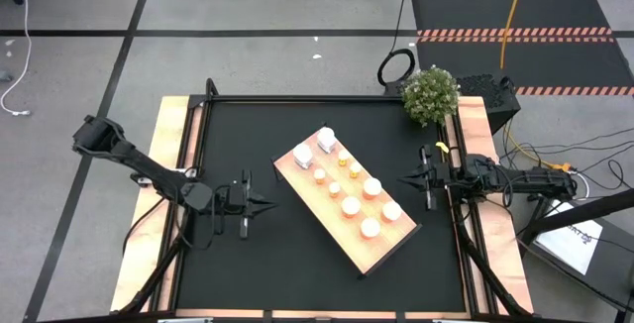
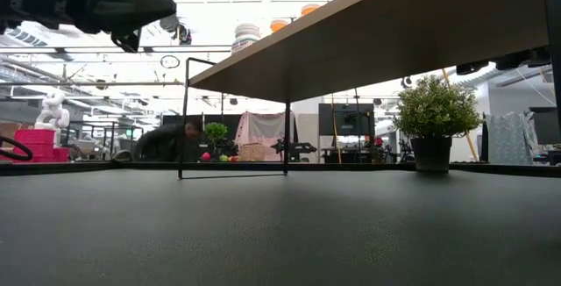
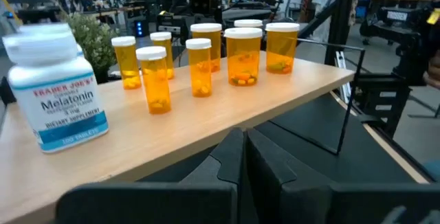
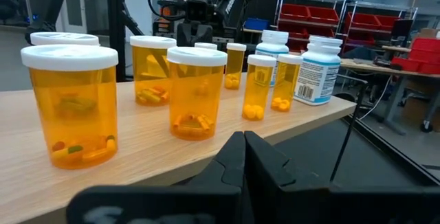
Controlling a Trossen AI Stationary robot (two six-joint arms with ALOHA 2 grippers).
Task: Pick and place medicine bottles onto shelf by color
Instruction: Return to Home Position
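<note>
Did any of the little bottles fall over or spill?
No, nothing looks wrong. The medicine bottles all stand upright, capped, on the shelf: white ones at one end, orange ones in rows. The left gripper and right gripper wait shut at either side.

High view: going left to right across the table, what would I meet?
Left arm's dark gripper → pale wooden shelf board carrying orange and white medicine bottles → right arm's dark gripper. The green potted plant stands behind the right gripper, so I leave it out.

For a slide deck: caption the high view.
Both shut, left gripper and right gripper flank the shelf carrying orange bottles and white bottles.
</note>
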